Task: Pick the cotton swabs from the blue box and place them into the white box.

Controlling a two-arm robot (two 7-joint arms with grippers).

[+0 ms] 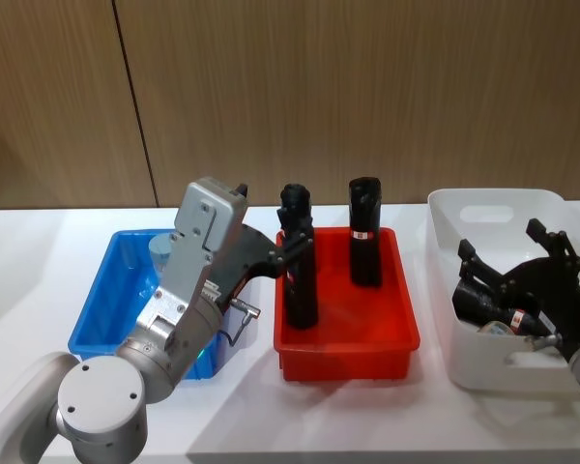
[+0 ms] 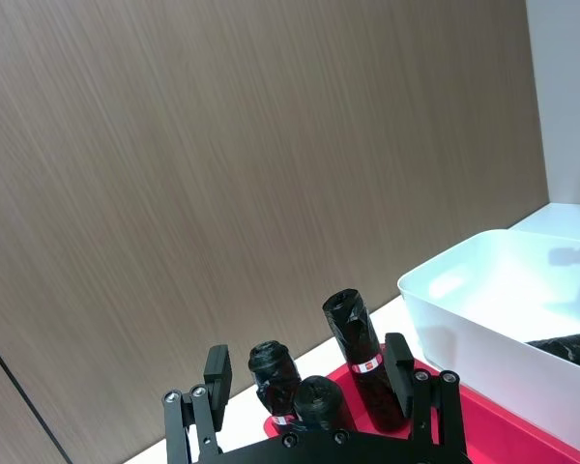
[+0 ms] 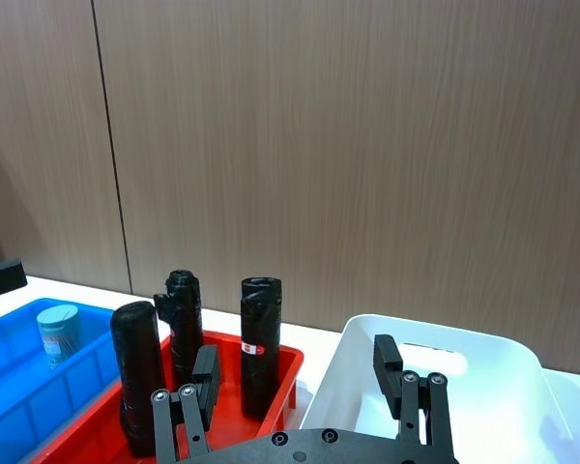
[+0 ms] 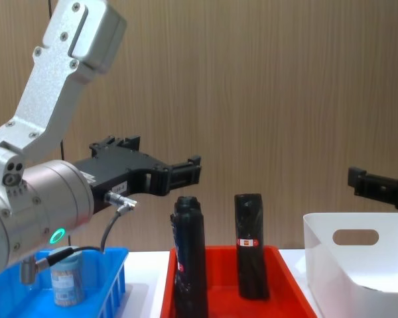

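Swabs jar [image 1: 160, 253] stands at the blue box's [image 1: 104, 307] far end. My left claw [image 1: 292, 240] hovers spread and empty above the red crate [image 1: 346, 338]; my right claw [image 1: 507, 263], spread too, hangs over the white box [image 1: 483, 367].

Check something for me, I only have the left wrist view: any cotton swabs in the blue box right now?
Observer: Yes, one jar of cotton swabs stands upright in the blue box, toward its far end.
Operator: Where's the left gripper relative to it?
Observer: The left gripper is open and off to the side of the jar, over the left part of the red crate by the nearer black roll, not over the blue box.
Operator: And the right arm?
Observer: The right gripper hangs open over the white box, holding nothing.
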